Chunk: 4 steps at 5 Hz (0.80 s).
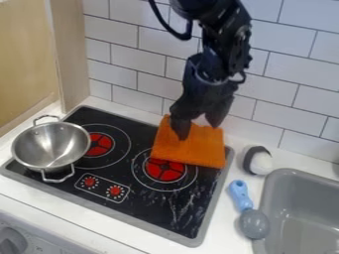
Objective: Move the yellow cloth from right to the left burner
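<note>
The gripper [198,129] hangs from the top of the view over the upper part of an orange cloth [192,148], its two fingers spread apart. The left fingertip overlaps the cloth in the view, and whether it touches is hard to tell. Flat on the stove's right side, the cloth covers the back edge of the right burner [165,170]. The left burner [99,145] is red, with a metal pot at its left.
The metal pot [51,145] with two handles stands on the stove's left part. Right of the stove lie a black and white object [259,161] and a blue-handled utensil [242,196], beside a grey sink [285,178]. A tiled wall rises behind.
</note>
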### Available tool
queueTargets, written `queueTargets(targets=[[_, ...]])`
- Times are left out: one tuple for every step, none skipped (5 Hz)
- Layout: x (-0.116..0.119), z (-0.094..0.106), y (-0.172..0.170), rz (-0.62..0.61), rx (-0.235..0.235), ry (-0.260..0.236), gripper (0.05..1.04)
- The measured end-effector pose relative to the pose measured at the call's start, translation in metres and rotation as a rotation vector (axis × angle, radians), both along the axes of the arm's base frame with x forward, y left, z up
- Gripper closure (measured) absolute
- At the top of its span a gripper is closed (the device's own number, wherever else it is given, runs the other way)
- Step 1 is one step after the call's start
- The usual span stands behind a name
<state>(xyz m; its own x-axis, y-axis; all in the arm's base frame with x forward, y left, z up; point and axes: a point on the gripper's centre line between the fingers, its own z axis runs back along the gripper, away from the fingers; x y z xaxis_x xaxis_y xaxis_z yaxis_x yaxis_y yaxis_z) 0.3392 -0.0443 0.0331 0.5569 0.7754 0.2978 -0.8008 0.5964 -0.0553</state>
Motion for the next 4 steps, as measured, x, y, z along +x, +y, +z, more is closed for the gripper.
queueTargets(targets=[[0.005,-0.008,-0.001,-0.006,0.013,0.033,0.085],[0.006,-0.018,-0.002,-0.002,0.011,0.060,0.085],[0.013,-0.019,-0.002,-0.001,0.008,0.056,0.085],[0.014,-0.023,0.010,0.041,0.008,0.069,0.085]])
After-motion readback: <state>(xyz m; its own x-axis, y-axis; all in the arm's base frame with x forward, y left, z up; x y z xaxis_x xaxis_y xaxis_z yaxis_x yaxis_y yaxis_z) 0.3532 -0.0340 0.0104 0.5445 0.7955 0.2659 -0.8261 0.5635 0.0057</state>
